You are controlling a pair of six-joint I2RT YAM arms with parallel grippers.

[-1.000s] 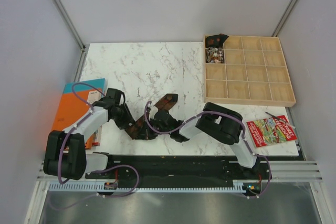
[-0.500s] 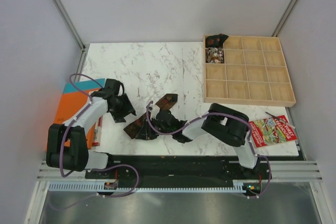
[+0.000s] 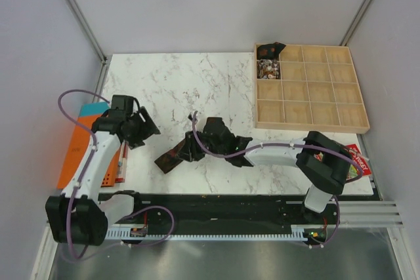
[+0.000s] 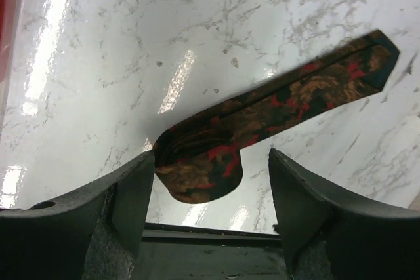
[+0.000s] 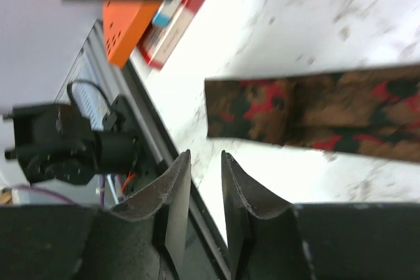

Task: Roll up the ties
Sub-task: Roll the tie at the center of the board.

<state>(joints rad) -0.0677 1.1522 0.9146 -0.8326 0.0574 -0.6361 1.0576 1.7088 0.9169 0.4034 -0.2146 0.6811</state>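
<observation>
A dark brown tie with reddish pattern (image 3: pixel 172 158) lies flat on the marble table near the front edge. In the left wrist view the tie (image 4: pixel 275 106) has a folded, rounded near end and a pointed far end. My left gripper (image 3: pixel 146 129) is open and empty, left of the tie; in its own view the gripper (image 4: pixel 210 208) hangs above the table with the tie's rounded end just ahead of the fingers. My right gripper (image 3: pixel 191 151) hovers over the tie's middle. In its own view the gripper (image 5: pixel 205 168) has only a narrow empty gap, just short of the tie's square end (image 5: pixel 262 113).
A wooden compartment tray (image 3: pixel 308 96) stands at the back right, with small rolled ties (image 3: pixel 268 50) in its far-left cells. An orange book (image 3: pixel 82 149) lies off the table's left edge and shows in the right wrist view (image 5: pixel 134 18). A red booklet (image 3: pixel 357 162) lies at the right.
My left arm has pulled back to the left, away from the tie. My right arm has drawn back, its gripper lifted slightly up and right over the tie.
</observation>
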